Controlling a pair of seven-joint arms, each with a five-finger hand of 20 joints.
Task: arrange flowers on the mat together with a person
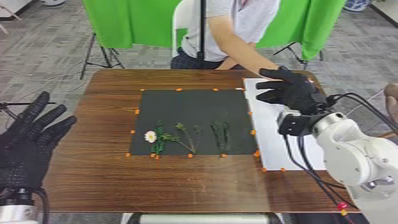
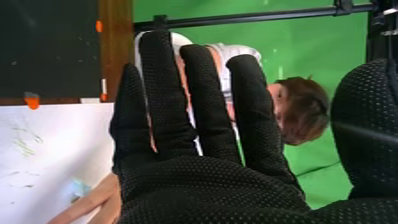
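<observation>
On the black mat [image 1: 191, 107] in the head view, a white flower [image 1: 150, 136] lies at the near left. Beside it are a green stem [image 1: 160, 138], a branching sprig [image 1: 188, 135] and more greenery [image 1: 221, 135]. My right hand [image 1: 293, 92] is over the far part of the white sheet [image 1: 274, 152], right of the mat. In the right wrist view this hand [image 2: 213, 187] has straight fingers and holds nothing; a person's hand [image 2: 93, 202] is by the white sheet [image 2: 44, 150]. My left hand [image 1: 25, 150] stands open left of the table.
Orange markers [image 1: 190, 155] dot the edges of the mat and sheet on the brown table [image 1: 169, 187]. A person's arm [image 1: 242, 49] reaches over the table's far edge beside my right hand. A green cloth [image 1: 129, 25] hangs behind.
</observation>
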